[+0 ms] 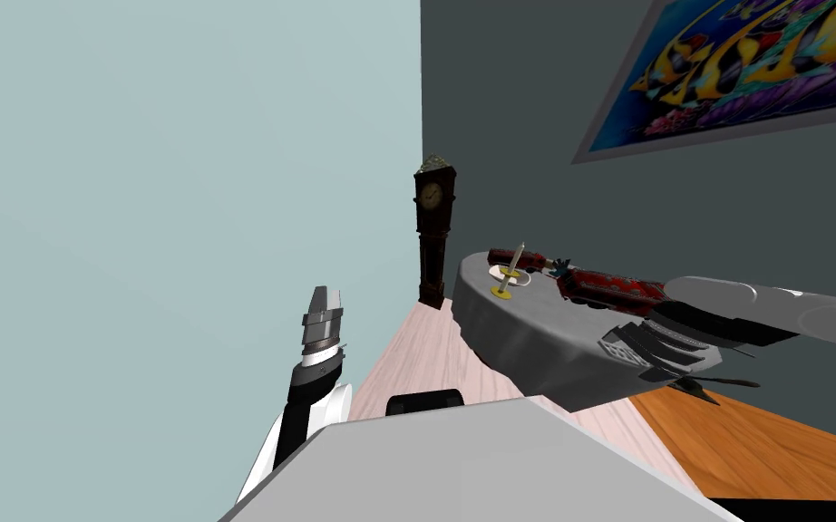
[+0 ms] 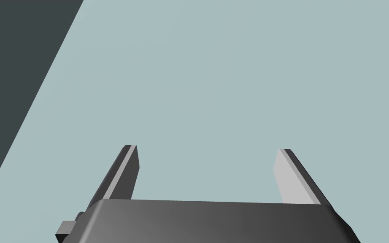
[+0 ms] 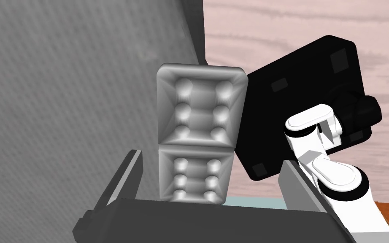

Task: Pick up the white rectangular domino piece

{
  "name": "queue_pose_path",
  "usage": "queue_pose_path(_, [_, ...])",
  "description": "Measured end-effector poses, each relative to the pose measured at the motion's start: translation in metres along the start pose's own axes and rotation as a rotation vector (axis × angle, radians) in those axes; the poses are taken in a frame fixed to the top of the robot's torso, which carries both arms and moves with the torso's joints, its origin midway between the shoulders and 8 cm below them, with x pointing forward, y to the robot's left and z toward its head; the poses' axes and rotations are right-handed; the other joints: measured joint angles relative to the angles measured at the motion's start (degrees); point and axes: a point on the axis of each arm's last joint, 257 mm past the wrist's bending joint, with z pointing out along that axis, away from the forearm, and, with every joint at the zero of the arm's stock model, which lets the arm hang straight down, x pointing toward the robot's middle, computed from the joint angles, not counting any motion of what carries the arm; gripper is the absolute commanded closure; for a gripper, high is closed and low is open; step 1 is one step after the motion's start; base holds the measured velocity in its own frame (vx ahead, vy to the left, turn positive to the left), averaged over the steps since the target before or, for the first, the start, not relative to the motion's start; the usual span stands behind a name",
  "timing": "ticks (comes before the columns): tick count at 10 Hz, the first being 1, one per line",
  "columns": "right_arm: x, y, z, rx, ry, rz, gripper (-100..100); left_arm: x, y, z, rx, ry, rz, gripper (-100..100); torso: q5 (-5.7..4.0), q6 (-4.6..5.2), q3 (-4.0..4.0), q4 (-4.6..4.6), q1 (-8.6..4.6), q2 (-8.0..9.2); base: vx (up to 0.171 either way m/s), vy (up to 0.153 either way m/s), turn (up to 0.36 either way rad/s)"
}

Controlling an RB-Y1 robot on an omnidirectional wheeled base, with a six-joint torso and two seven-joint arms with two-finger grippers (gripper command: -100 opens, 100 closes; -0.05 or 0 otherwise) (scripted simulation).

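Straddling the pale grey rectangular domino piece (image 3: 197,131), the right gripper (image 3: 210,157) has its two thin blade fingers (image 3: 124,181) spread wide, one on each long side of the piece, and neither touches it. The right wrist view shows detail that the head view does not: the domino has two square halves, each with six raised round pips, and it lies flat on the grey ribbed tablecloth (image 3: 63,105) right at the cloth's edge, with pale pink wooden floor (image 3: 299,21) beyond.

The head view gives the wider setting. The round grey-draped table (image 1: 516,335) stands by a dark grey wall, and the right arm reaches in low over the table's near edge, where the domino shows as a small pale block just ahead of the dark gripper body. Towards the table's far edge sit a long red toy train (image 1: 611,288) and a thin white candle (image 1: 515,261) in a flat yellow holder (image 1: 502,291) beside a small white plate (image 1: 509,274). A tall dark wooden grandfather clock (image 1: 432,231) stands in the corner of the room past the table's far edge, and a colourful framed picture (image 1: 733,72) hangs on the dark wall.

The left gripper (image 2: 207,148) is raised off to the robot's left, well away from the table, its fingers parted and holding nothing
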Motion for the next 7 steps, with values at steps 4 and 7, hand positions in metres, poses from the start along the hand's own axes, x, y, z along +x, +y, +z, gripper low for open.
queue_pose_path(4, [-0.012,-0.011,0.000,0.010,0.019,-0.001,-100,0.000,0.000,0.000,0.000,0.000,0.000,0,0.00,0.01,-0.03,-0.01,-0.02,-0.05,-0.050,-0.029,-0.007])
queue_pose_path(7, [-0.025,-0.023,-0.002,0.026,0.031,-0.002,-100,0.000,0.000,0.000,0.000,0.000,0.000,0,0.00,0.01,-0.01,0.00,0.00,-0.03,-0.052,-0.028,-0.004])
